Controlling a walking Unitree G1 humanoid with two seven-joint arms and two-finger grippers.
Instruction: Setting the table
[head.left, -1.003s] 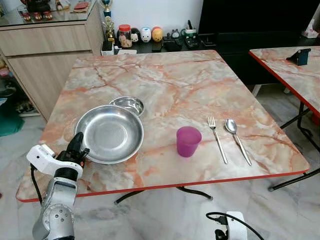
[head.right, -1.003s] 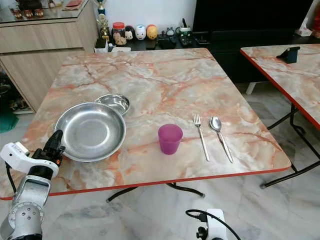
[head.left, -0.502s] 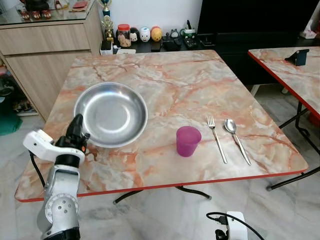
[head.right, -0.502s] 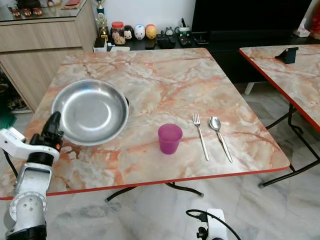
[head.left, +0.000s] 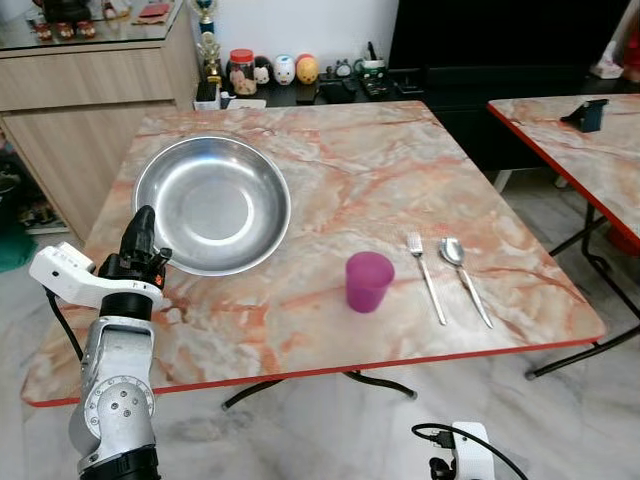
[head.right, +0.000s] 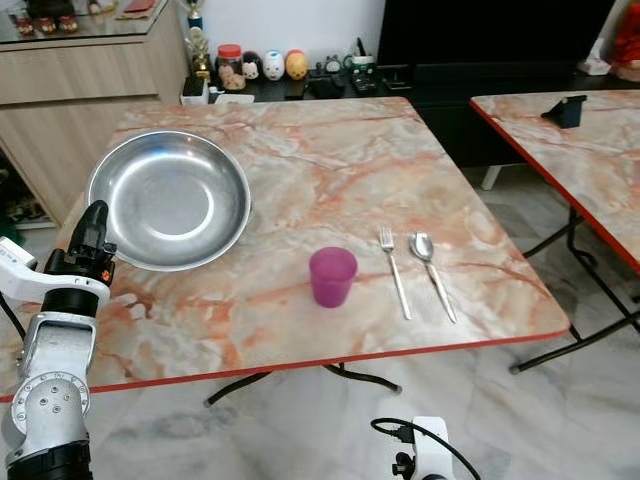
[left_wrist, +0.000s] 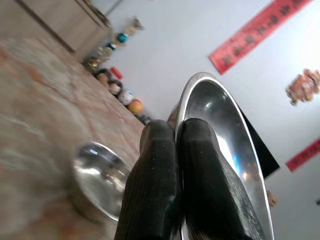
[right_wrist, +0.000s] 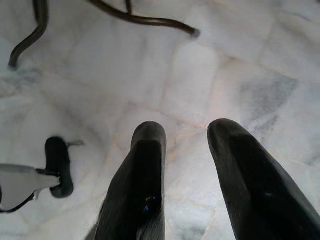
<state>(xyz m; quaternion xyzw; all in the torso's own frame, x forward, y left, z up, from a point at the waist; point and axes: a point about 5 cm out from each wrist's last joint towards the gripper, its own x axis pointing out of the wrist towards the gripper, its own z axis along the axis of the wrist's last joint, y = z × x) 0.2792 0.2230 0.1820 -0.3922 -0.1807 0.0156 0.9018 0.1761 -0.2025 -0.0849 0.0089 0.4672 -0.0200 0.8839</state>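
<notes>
The wide, shallow stainless-steel plate (head.left: 212, 203) is held tilted above the marble-patterned table (head.left: 330, 170), pinched at its near rim by the left gripper (head.left: 140, 240). Under it, in the left wrist view, a small steel bowl (left_wrist: 97, 177) is seen. Slippage from so narrow a grip is judged possible; the bowl or purple plastic cup (head.left: 368, 281) could be struck. The right gripper (right_wrist: 187, 150) hangs with fingers apart.

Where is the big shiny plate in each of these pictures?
Left eye view: steel plate at the table's far left, lifted by the left pincer.
Right eye view: same spot.
Left wrist view: seen edge-on, rim pinched between fingers.
Right wrist view: only floor.
Shared landmark: purple cup.
</notes>
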